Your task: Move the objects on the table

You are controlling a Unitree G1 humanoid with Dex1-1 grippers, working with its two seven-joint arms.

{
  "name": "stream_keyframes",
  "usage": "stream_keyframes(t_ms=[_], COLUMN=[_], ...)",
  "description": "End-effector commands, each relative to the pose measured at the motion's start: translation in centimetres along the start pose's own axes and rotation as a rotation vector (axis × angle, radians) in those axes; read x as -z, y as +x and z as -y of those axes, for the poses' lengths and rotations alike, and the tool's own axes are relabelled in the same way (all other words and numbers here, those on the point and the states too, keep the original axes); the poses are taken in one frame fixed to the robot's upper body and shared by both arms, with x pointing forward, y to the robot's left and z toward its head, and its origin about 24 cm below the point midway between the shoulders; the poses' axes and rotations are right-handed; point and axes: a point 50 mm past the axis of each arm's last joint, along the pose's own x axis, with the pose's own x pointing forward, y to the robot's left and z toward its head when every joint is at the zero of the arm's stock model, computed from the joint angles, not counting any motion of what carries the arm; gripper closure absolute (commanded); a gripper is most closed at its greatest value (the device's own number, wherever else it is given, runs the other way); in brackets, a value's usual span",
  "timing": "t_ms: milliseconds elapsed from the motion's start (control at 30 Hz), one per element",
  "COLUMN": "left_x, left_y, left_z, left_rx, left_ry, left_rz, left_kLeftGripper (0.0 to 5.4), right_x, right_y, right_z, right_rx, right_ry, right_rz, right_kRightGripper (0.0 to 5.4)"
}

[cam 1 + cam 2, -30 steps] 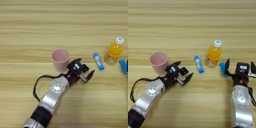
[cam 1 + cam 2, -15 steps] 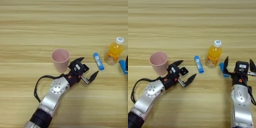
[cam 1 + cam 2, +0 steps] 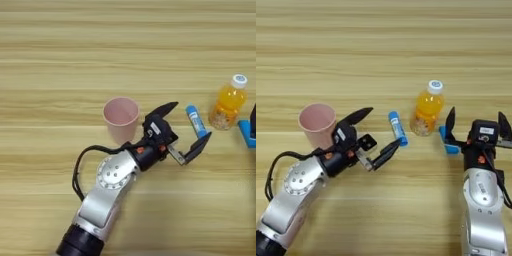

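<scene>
A clear bottle of orange drink [image 3: 427, 107] with a white cap stands upright on the table [image 3: 60, 50], right of centre. My left gripper [image 3: 386, 125] is open wide just left of a blue stick [image 3: 397, 128]. One finger points up beside the stick's far end, and the other reaches under its lower end. Nothing is held between them. At the right edge my right gripper [image 3: 476, 121] stands open, to the right of the bottle and apart from it.
A pink cup [image 3: 121, 117] stands upright behind my left wrist, close to the arm. A small blue piece [image 3: 447, 142] lies by the right gripper's left finger. Bare wood stretches across the far half of the table.
My left gripper has moved right toward the blue stick and spread its fingers wider. The right arm has moved slightly forward. The bottle and cup have not moved.
</scene>
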Motion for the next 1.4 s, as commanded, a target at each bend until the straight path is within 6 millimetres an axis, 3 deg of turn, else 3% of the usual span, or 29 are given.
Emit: stream_keyframes(t_ms=[33, 200, 367, 533, 833, 1200, 1400], left_x=[-2.6, -5.4, -7.8, -8.4, -6.1, -0.5, 1.6], left_y=[-0.2, -0.5, -1.6, -3.2, -6.4, -9.3, -9.8], left_z=[0.1, -2.3, -7.5, -11.7, -17.4, -20.4, -20.4], left_rx=[0.022, -0.094, -0.359, -0.567, -0.874, -1.021, -1.07], left_ry=[0.016, 0.081, 0.154, 0.264, 0.396, 0.307, 0.247], left_rz=[0.082, 0.167, 0.235, 0.18, -0.043, -0.243, -0.301], left_kLeftGripper=[0.02, 0.02, 0.02, 0.02, 0.02, 0.02, 0.02], right_x=[0.2, 0.3, 0.4, 0.5, 0.5, 0.5, 0.2], right_y=[0.2, 0.2, 0.3, 0.3, 0.3, 0.2, 0.1], right_z=[-0.1, -0.1, -0.3, -0.3, -0.2, -0.2, -0.2], right_rx=[-0.002, -0.005, -0.009, -0.01, -0.013, -0.025, -0.031], right_ry=[0.0, -0.004, -0.006, -0.006, -0.005, 0.001, 0.004], right_rz=[-0.006, -0.01, -0.014, -0.014, -0.011, -0.008, 0.005], right_kRightGripper=[0.0, 0.0, 0.0, 0.0, 0.0, 0.0, 0.0])
